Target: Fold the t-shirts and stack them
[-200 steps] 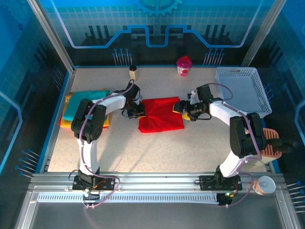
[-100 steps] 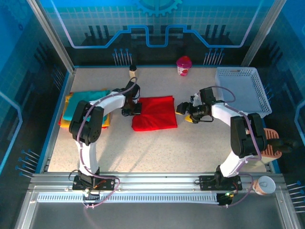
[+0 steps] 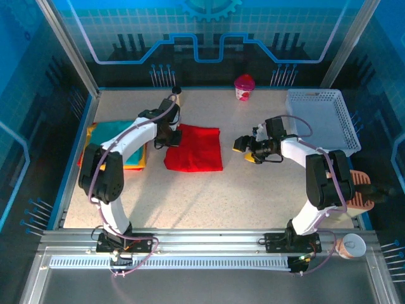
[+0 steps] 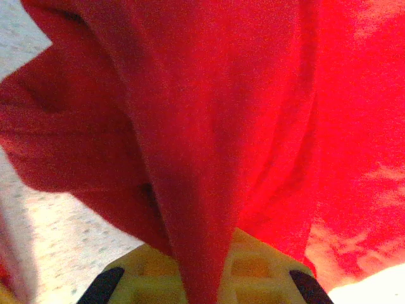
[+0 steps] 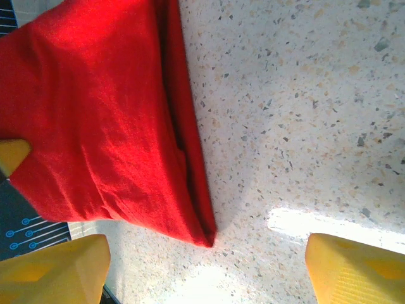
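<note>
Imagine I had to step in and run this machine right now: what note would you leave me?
Left gripper: shut on the left edge of the red t-shirt, cloth pinched in it.
Right gripper: open, holding nothing, just right of that shirt and off it.
Red shirt: folded into a rectangle, lying between the two grippers.
Pile of folded t-shirts: far left, teal on top, yellow and orange edges beneath.
Done: the folding, it seems.
Left: probably put the red shirt on the pile and let go.
</note>
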`<act>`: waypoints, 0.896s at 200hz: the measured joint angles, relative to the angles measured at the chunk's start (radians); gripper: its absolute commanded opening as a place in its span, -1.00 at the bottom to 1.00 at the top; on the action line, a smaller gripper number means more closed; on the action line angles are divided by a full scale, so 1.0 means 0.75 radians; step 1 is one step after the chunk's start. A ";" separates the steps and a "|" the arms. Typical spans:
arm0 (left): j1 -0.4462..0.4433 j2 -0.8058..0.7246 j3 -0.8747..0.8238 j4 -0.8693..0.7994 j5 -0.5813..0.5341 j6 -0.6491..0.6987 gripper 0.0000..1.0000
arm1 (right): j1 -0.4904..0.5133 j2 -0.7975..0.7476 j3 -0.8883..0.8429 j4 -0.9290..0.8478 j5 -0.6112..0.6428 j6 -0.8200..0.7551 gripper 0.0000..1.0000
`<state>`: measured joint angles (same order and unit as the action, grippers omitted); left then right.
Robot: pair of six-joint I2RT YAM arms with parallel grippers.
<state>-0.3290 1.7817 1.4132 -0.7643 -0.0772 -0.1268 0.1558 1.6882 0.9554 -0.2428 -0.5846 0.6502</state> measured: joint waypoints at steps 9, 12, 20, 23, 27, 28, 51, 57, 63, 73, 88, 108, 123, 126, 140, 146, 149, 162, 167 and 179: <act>0.002 -0.039 0.007 -0.025 -0.020 0.027 -1.00 | 0.000 0.000 0.000 0.000 0.000 0.001 0.63; 0.002 -0.051 0.010 -0.035 -0.027 0.035 -1.00 | 0.000 0.000 0.000 0.001 0.000 0.001 0.63; 0.003 -0.083 0.026 -0.064 -0.048 0.058 -1.00 | 0.000 0.000 0.000 0.001 0.000 0.001 0.63; 0.004 -0.092 0.033 -0.075 -0.053 0.067 -1.00 | 0.000 0.000 0.000 0.001 -0.001 0.002 0.63; 0.005 -0.105 0.044 -0.090 -0.064 0.076 -1.00 | 0.000 0.000 0.000 0.001 -0.001 0.005 0.63; 0.006 -0.108 0.047 -0.094 -0.066 0.078 -1.00 | 0.000 0.000 0.000 0.001 -0.001 0.005 0.63; 0.020 -0.173 0.122 -0.181 -0.127 0.137 -1.00 | 0.000 0.000 0.000 0.001 -0.007 0.006 0.62; 0.028 -0.194 0.137 -0.199 -0.141 0.149 -1.00 | 0.000 0.000 0.000 0.001 -0.010 0.006 0.62; 0.036 -0.215 0.146 -0.215 -0.152 0.165 -1.00 | 0.000 0.000 0.000 0.001 -0.011 0.006 0.62; 0.050 -0.254 0.160 -0.243 -0.170 0.182 -1.00 | 0.000 0.000 0.001 0.000 -0.015 0.006 0.62; 0.068 -0.304 0.180 -0.288 -0.193 0.209 -1.00 | 0.000 0.000 0.004 -0.002 -0.017 0.006 0.62; 0.089 -0.361 0.212 -0.342 -0.232 0.248 -1.00 | 0.000 0.001 0.013 -0.004 -0.026 0.007 0.62; 0.104 -0.391 0.228 -0.377 -0.252 0.276 -1.00 | 0.000 0.001 0.020 -0.003 -0.031 0.012 0.62; 0.107 -0.396 0.230 -0.382 -0.255 0.278 -1.00 | 0.000 0.001 0.021 -0.002 -0.031 0.013 0.62; 0.131 -0.422 0.237 -0.414 -0.263 0.301 -1.00 | 0.000 0.001 0.022 0.001 -0.034 0.019 0.62; 0.141 -0.431 0.238 -0.423 -0.267 0.312 -1.00 | 0.000 0.001 0.022 0.000 -0.035 0.020 0.62; 0.148 -0.436 0.240 -0.429 -0.268 0.318 -1.00 | 0.000 0.001 0.022 0.000 -0.035 0.021 0.62; 0.171 -0.455 0.242 -0.446 -0.278 0.341 -1.00 | 0.000 0.001 0.023 0.000 -0.035 0.021 0.62; 0.182 -0.461 0.244 -0.450 -0.279 0.349 -1.00 | 0.000 0.001 0.023 -0.001 -0.035 0.021 0.62; 0.209 -0.471 0.256 -0.464 -0.282 0.369 -1.00 | 0.001 0.001 0.026 -0.002 -0.035 0.021 0.62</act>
<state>-0.1726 1.4284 1.6054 -1.1126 -0.2886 0.1497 0.1562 1.6886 0.9752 -0.2440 -0.6106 0.6659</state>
